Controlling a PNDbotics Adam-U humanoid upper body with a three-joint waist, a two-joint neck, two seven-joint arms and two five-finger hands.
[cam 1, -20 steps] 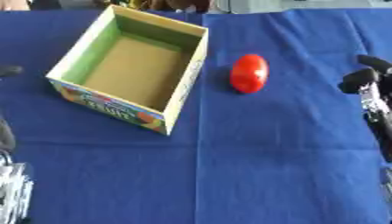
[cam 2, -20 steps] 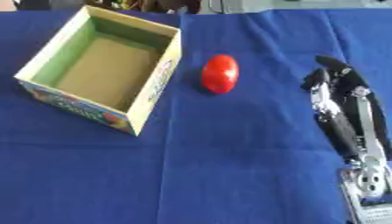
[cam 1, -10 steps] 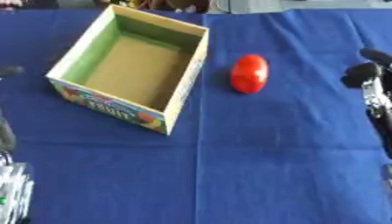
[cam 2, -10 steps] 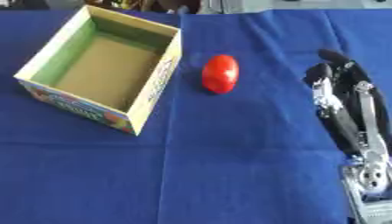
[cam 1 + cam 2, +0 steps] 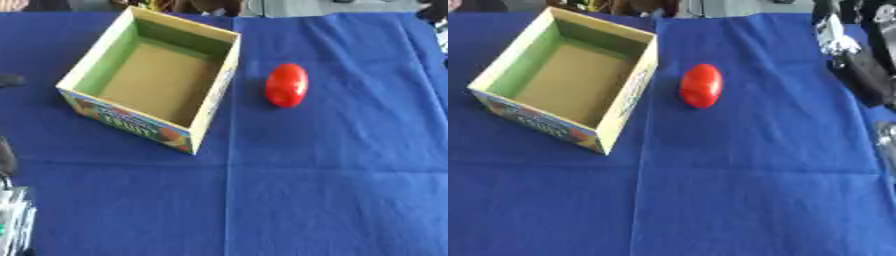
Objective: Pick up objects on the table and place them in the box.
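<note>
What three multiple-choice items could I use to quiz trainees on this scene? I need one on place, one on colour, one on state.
1. Where does the red object lie relative to the box?
A. inside it
B. on the cloth to its right
C. on the cloth to its left

2. What colour is the cloth that covers the table?
A. blue
B. green
C. white

3. What is the state of the box?
A. closed with a lid
B. tipped on its side
C. open at the top with nothing in it

Answers: 1 B, the red object rests on the cloth, apart from the box's right wall. 2 A, the cloth is blue all over. 3 C, the bare brown floor of the box shows.
</note>
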